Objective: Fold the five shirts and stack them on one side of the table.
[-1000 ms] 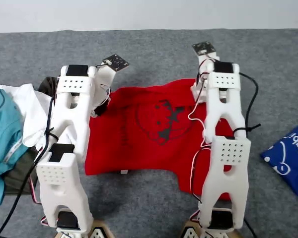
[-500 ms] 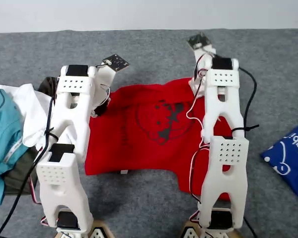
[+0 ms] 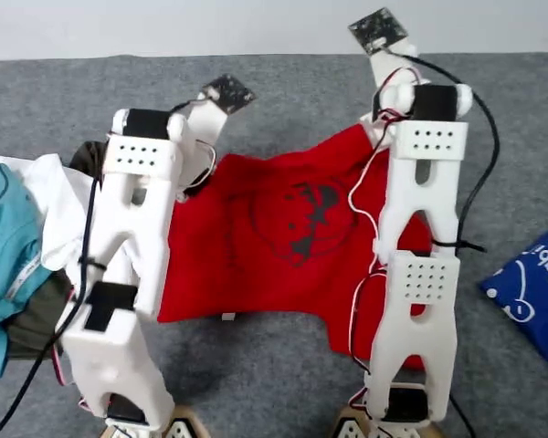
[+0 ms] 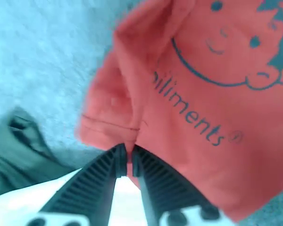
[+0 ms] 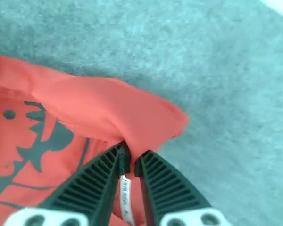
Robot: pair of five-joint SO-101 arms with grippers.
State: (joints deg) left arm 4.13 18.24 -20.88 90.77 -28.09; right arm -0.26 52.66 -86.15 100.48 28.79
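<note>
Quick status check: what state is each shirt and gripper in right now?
red shirt: unfolded, print up, far edge pinched
left gripper: shut on red shirt
right gripper: shut on red shirt
shirt pile: crumpled, unfolded
blue shirt: lying apart, cut off by the frame edge

Our two arms extend forward together.
Left gripper (image 4: pixel 125 155) and right gripper (image 5: pixel 132 160) each seem clamped on the red shirt's (image 3: pixel 256 265) edge.

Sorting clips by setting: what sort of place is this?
Probably a robot lab's test bench: the left gripper and right gripper pinch a red shirt on a grey mat, other shirts heaped beside.
</note>
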